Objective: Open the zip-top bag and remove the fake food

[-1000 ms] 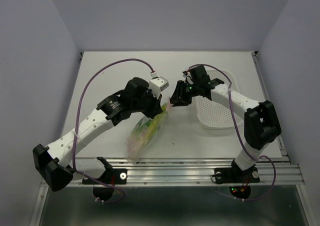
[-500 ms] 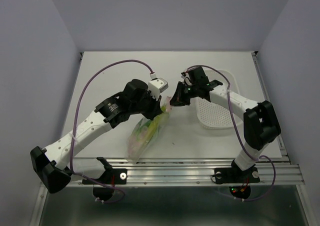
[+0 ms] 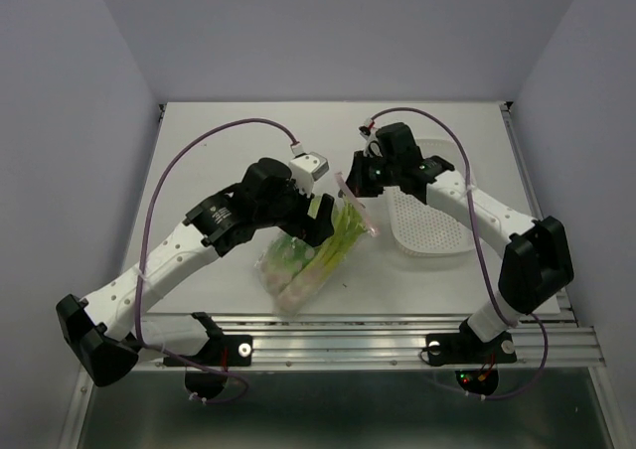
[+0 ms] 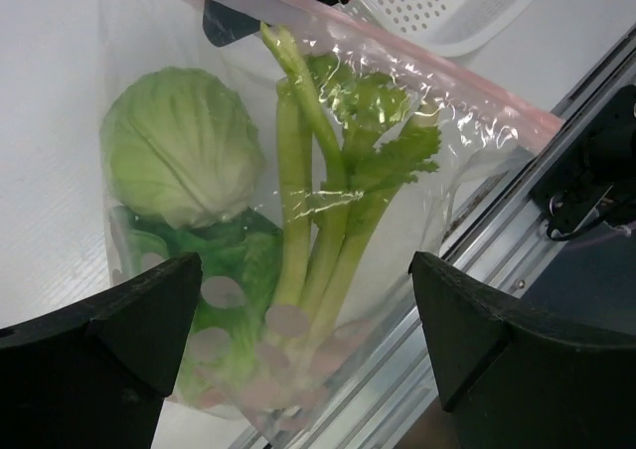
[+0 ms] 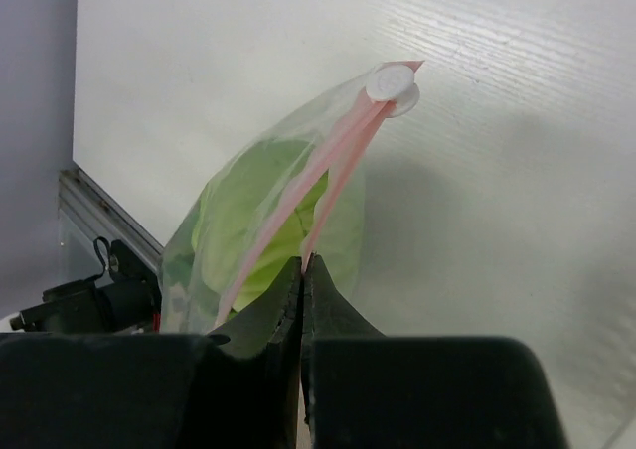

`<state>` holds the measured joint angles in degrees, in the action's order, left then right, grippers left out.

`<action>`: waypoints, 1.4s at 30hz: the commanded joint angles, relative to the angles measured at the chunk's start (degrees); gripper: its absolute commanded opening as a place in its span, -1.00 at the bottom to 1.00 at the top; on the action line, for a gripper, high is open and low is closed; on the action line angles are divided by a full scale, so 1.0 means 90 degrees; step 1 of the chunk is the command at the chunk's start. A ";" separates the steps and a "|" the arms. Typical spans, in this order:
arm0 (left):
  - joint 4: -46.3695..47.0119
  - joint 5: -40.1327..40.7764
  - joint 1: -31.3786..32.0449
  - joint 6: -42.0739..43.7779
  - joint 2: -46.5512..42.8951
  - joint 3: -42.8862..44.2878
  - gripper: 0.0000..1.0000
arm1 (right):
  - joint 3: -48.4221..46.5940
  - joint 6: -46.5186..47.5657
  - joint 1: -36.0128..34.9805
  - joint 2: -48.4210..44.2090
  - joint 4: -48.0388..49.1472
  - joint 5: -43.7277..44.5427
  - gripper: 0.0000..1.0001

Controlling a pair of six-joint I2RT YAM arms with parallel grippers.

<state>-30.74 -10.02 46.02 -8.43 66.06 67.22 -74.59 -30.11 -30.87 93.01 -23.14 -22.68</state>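
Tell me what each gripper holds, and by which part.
Right gripper pinches the bag by its pink zip strip. Left gripper is open, holding nothing.

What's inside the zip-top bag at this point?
Through the clear zip-top bag show a round light-green cabbage head, long pale celery-like stalks with leafy tops, and dark green pieces beneath. Anything under those pieces is covered, and the bag's bottom is blurred by print.
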 commanded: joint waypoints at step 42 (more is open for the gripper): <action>-0.3351 0.3661 -0.0123 -0.3371 0.2708 0.4531 -1.00 | 0.0759 0.1207 -0.0730 -0.1937 0.1584 0.1923 -0.99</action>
<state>-57.25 14.22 45.76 -39.92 90.28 101.36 -66.59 -19.66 -36.86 75.90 -12.75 -10.31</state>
